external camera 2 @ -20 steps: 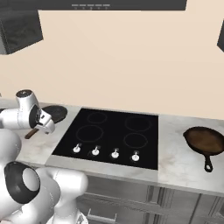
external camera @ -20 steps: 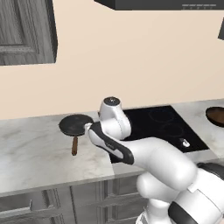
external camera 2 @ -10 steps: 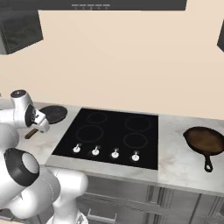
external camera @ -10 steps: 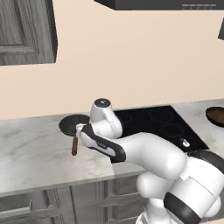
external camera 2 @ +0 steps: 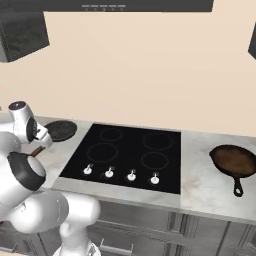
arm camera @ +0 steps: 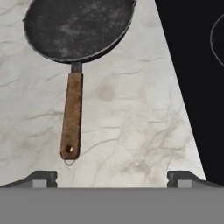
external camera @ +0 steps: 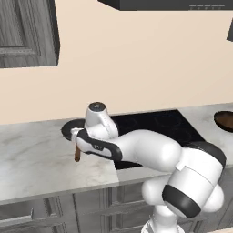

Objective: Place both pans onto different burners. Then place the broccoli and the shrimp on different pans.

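Hand view: dark grey pan (arm camera: pixel 78 28), brown wooden handle (arm camera: pixel 71 116).

Wall (external camera 2: pixel 150 70): plain beige, evenly lit. Tabletop (external camera: pixel 32 159): pale grey-veined marble, running the full width below it. Lower cabinets (external camera: pixel 59 209): dark grey, panelled fronts. Upper cabinet (external camera: pixel 27 32): dark grey wood, hung left. Range hood (external camera 2: pixel 145 5): dark, at the top edge.

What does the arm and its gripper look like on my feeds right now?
The arm is glossy white, built of rounded segments with dark grey to black bands at the joints and a grey cap on the wrist end. No cables show. The gripper ends in two small dark grey, blocky finger tips.
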{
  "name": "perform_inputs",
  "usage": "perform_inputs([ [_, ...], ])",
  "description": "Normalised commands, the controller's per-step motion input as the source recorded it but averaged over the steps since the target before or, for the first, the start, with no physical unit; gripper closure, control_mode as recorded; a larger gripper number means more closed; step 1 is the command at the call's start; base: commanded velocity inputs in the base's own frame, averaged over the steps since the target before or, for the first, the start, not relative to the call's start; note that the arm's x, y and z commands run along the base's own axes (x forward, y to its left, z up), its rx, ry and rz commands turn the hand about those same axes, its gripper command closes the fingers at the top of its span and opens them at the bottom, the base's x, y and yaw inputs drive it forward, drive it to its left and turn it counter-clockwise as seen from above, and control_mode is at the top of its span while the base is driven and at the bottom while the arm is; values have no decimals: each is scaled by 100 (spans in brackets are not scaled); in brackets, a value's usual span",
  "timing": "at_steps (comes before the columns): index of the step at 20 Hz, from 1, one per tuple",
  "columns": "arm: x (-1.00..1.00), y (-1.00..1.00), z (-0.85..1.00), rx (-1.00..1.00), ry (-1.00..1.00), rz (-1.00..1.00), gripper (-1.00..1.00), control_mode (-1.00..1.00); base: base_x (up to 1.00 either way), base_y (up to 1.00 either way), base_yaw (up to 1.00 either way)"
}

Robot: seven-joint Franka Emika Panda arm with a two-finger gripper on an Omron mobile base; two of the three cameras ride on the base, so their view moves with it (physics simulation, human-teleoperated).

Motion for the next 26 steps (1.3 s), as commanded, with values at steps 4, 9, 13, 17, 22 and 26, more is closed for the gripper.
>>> perform_inputs([
  [4, 31, 19, -11, 0, 0, 0, -100, -100, 0, 0, 0],
  [9, 19, 13, -17, 0, 0, 0, -100, -100, 0, 0, 0],
  [13, 14, 6, -30, 0, 0, 0, -100, -100, 0, 0, 0],
  [17, 11, 4, -33, 0, 0, 0, -100, -100, 0, 0, 0],
  [22, 2, 15, -16, 0, 3, 0, -100, -100, 0, 0, 0],
  [26, 1, 20, -3, 0, 3, 0, -100, -100, 0, 0, 0],
])
